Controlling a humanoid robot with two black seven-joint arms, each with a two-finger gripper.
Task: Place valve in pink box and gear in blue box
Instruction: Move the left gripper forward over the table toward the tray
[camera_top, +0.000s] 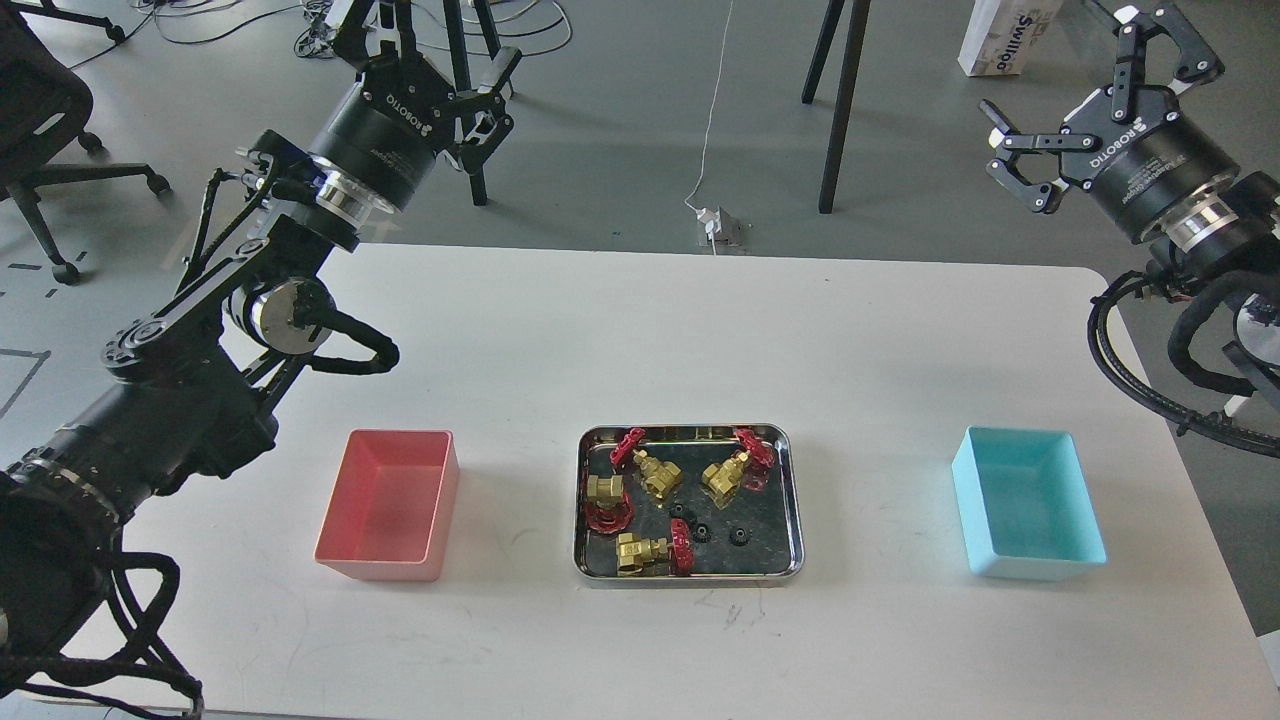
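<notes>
Left gripper (455, 62): up high, far from the table, fingers apart, holding nothing.
Right gripper (1085, 95): up high, wide open, holding nothing.
Valve (643, 552): in the steel tray (790, 500).
Gear (739, 536): tiny, teeth hard to see, in the tray.
Pink box (345, 540): left of the tray.
Blue box (1040, 568): right of the tray.

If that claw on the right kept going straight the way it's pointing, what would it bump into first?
Probably nothing on the table. The right gripper, fingers spread, points up and away toward the floor beyond the table; depth is unclear.

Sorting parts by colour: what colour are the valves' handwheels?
Red, on brass-gold valve bodies; clearest in the head view.
</notes>
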